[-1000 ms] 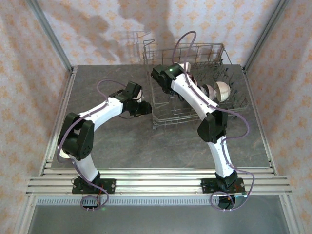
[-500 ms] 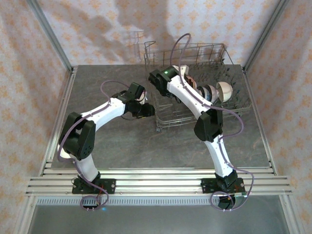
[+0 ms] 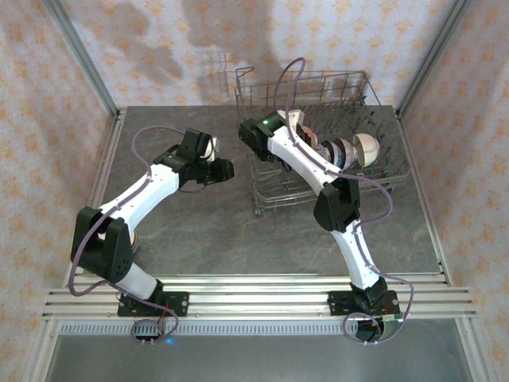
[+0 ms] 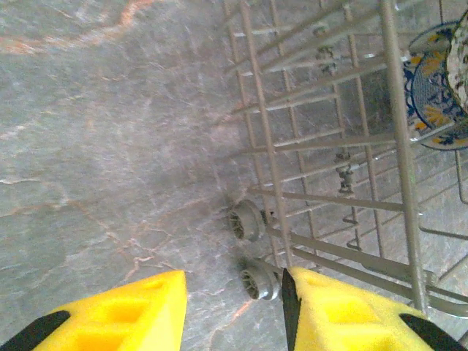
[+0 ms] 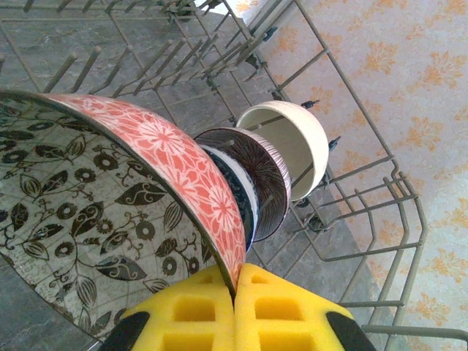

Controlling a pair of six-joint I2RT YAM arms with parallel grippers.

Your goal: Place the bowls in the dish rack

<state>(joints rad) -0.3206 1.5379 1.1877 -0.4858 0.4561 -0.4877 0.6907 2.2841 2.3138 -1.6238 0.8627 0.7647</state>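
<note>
My right gripper [image 5: 235, 285] is shut on the rim of a pinkish floral bowl [image 5: 168, 168] with a leaf-patterned inside, held on edge inside the dish rack [image 5: 380, 219]. Just behind it, standing on edge, are a dark blue bowl [image 5: 247, 199], a brown striped bowl [image 5: 259, 172] and a cream bowl [image 5: 296, 139]. In the top view the right gripper [image 3: 285, 135] holds the pinkish bowl [image 3: 298, 121] at the left end of the dish rack [image 3: 318, 195]. My left gripper [image 4: 234, 307] is open and empty, well above the table by the rack's small wheels [image 4: 245, 219]. A blue-and-white bowl [image 4: 439, 95] stands inside the rack.
Patterned walls and metal frame posts [image 3: 83, 64] enclose the grey stone table [image 3: 223, 239]. The left gripper [image 3: 223, 169] hovers just left of the rack. The wire frame rises at the rack's back left corner.
The left arm has swung left and back, its gripper drawing away from the rack's left side. The right arm has shifted slightly left with the pinkish bowl in it.
</note>
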